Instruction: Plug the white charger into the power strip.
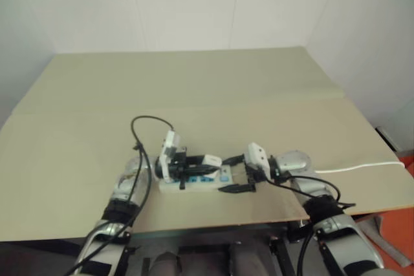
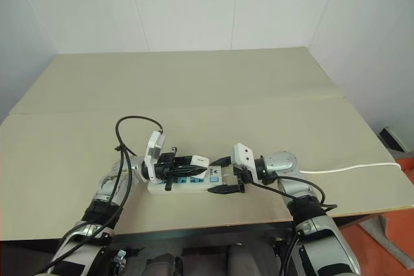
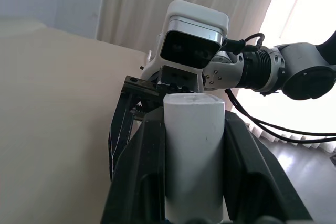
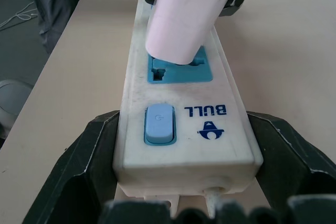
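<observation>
Big beige table (image 2: 194,88) fills most of the room in front, w/ white walls behind. Near its front edge lies the power strip (image 2: 187,187), a long white bar lying left-right, blue socket faces up. Writing on it: "BULL" in blue caps w/ a small blue logo beside, printed at the switch end next to a pale blue rocker switch (image 4: 159,124); seen upside down from the right wrist cam. A mark on the switch itself is too faint to read. Thin white cord (image 2: 349,169) runs from the strip's right end across the table to the right edge.

Left arm comes in low from the left, wrist bent so the left gripper (image 2: 194,162) points across to the right, roughly level, over the strip. Its black fingers are clamped on the white charger (image 3: 192,150), one finger each side. Charger sits above the socket nearest the switch, its end tilted over the blue face; can't tell if the pins are in.

Right arm comes from the right, right gripper (image 2: 223,176) pointing left and a bit down. Its fingers straddle the strip's switch end, one on each long side, right up against the casing; whether they actually squeeze it, can't tell.
</observation>
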`<state>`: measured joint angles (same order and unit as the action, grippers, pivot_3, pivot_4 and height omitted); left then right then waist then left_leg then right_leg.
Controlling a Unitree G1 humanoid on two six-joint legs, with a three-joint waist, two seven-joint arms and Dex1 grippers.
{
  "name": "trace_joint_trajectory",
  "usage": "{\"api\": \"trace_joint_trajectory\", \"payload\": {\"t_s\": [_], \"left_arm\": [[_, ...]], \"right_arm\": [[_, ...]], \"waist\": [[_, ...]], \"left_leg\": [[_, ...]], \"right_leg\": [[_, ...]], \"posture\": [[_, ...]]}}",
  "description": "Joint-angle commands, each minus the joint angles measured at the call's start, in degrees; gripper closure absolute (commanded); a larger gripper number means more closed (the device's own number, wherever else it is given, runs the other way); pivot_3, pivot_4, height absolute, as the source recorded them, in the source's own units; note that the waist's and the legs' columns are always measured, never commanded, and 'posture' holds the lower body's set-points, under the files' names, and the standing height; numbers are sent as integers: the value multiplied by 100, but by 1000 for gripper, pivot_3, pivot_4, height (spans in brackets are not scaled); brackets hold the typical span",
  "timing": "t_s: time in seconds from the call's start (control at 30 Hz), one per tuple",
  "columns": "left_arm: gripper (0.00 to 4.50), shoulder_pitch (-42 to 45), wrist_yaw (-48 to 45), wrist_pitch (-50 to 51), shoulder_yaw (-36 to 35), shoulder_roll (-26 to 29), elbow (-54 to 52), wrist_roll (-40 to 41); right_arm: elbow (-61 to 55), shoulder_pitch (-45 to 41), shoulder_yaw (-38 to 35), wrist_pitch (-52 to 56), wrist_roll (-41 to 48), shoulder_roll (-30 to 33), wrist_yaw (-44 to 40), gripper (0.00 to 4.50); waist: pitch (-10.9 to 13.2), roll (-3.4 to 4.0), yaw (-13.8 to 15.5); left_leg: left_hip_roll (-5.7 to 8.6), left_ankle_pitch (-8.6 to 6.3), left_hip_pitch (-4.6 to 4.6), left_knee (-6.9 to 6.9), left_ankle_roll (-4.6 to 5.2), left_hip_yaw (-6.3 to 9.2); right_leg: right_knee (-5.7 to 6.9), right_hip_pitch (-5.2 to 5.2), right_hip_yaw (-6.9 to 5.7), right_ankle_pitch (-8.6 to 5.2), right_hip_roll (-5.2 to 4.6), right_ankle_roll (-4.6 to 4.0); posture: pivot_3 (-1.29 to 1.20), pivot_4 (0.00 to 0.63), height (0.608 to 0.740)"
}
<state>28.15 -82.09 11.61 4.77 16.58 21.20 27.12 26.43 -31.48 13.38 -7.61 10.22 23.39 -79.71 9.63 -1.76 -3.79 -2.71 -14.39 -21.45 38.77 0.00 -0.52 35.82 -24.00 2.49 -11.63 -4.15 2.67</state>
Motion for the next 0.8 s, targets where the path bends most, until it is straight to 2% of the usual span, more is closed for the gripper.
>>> {"api": "trace_joint_trajectory", "payload": {"t_s": [0.03, 0.63, 0.8], "left_arm": [[3493, -128, 0, 99, 54, -13, 15, -3], [3493, -249, -25, -120, 205, -108, 71, -183], [3493, -225, 9, -39, 84, -199, 105, -22]], "right_arm": [[112, -15, 182, 12, -201, -37, 46, 1113], [73, 31, 170, -10, -217, -23, 90, 1113], [62, 24, 161, 2, -216, -23, 88, 1113]], "waist": [[0, 0, 0], [-18, 22, 2], [-22, 29, 4]], "left_leg": [[0, 0, 1, 0, 0, 0], [0, 0, 7, -4, 0, -1], [0, 0, 11, -4, 0, 0]], "right_leg": [[0, 0, 0, -1, 0, -1], [0, 4, 0, -8, 0, -6], [0, 8, 0, -9, 0, -6]], "posture": [[0, 150, 740], [0, 150, 740], [0, 150, 740]]}}
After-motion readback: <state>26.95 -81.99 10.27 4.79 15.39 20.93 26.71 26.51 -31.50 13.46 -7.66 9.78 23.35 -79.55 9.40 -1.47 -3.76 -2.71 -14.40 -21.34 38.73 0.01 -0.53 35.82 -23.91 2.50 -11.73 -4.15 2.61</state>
